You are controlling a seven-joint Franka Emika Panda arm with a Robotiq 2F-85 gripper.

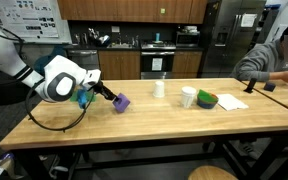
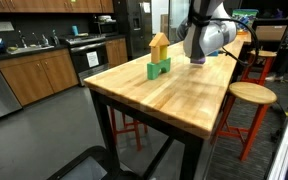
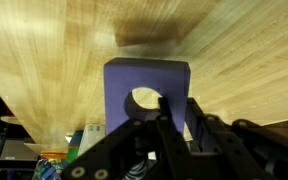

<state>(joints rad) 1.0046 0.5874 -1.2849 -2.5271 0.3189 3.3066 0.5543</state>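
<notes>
A purple block, square-faced, with a round hole through its middle; it is held in the gripper above the light wooden table, toward one end of the tabletop

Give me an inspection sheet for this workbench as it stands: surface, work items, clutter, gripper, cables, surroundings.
Surface: wooden table with a light butcher-block top.
Job's things: purple block with a round hole, held above the table between the fingers.
Clutter: white cup, white mug, green bowl, white sheet; a green-and-tan block stack in an exterior view.
Grippers: gripper reaches the purple block and clamps it.
Cables: black cable loops over the table edge under the arm.
Surroundings: kitchen cabinets, a person at the table's end, a stool.
</notes>
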